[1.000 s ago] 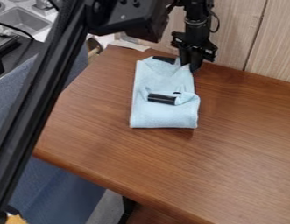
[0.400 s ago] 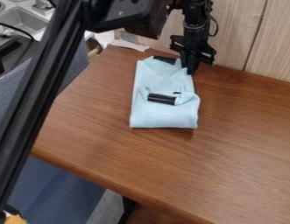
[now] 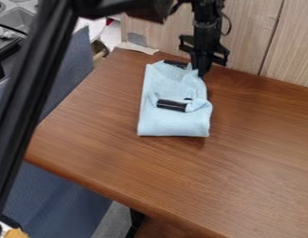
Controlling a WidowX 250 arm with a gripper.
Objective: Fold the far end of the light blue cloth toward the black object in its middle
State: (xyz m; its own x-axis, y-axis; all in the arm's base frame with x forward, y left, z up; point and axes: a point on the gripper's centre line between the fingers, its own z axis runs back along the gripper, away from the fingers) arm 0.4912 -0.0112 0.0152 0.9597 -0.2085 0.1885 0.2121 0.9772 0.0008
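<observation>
The gripper (image 3: pixel 201 69) hangs down at the back of the table, by the far right corner of a folded light blue cloth (image 3: pixel 175 123). Its lower end touches or nearly touches a raised peak of the fabric; whether it grips the cloth is unclear. A black cylinder-like piece (image 3: pixel 172 105) lies in the cloth's middle fold, and a second black piece (image 3: pixel 175 63) shows at the cloth's far edge.
The brown wooden table (image 3: pixel 255 162) meets a wood-panelled wall (image 3: pixel 252 37) at the back. A paper-like scrap (image 3: pixel 137 48) lies at the table's far left corner. Blue-grey partitions (image 3: pixel 69 76) and a sink (image 3: pixel 16 21) stand beyond the left edge.
The gripper is still at the cloth's far right corner, where the fabric's peak has changed shape a little. The arm's upper part has moved up and left.
</observation>
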